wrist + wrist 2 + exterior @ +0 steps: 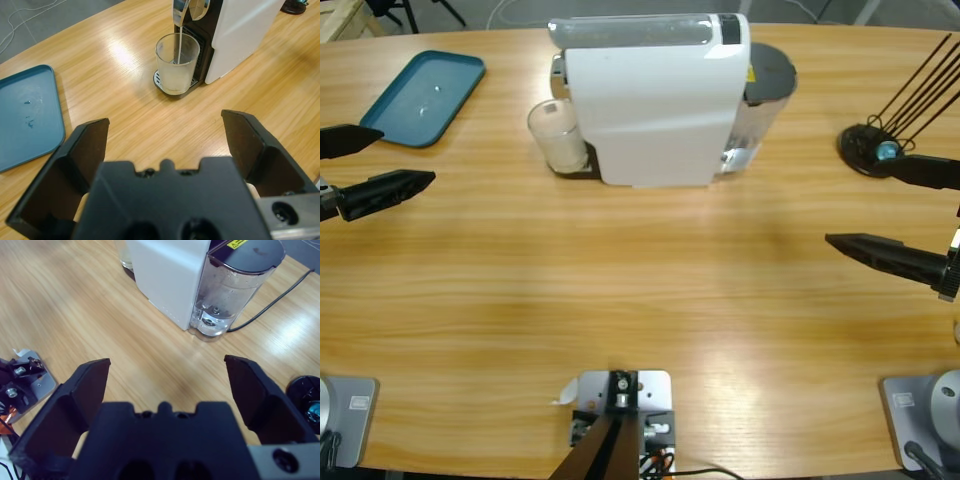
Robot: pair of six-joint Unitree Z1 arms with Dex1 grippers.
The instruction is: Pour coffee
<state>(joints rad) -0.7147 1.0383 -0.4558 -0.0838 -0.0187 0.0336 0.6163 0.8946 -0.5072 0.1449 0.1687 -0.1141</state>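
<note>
A clear glass tumbler (177, 62) stands on the drip tray under the spout of the white coffee machine (650, 100). A thin pale stream falls from the spout into the glass. The coffee (176, 83) is a faint pale layer at the glass bottom. In the high view the tumbler (558, 135) sits at the machine's left side. My left gripper (408, 155) is open at the table's left edge, well short of the glass, and holds nothing. My right gripper (855, 200) is open at the right edge, also holding nothing. The right wrist view faces the machine's water tank (235, 290).
A teal tray (420, 97) lies at the back left with a few drops on it. A black round base with thin rods (875, 148) stands at the back right, close to my right gripper. A black cable (270, 305) runs from behind the tank.
</note>
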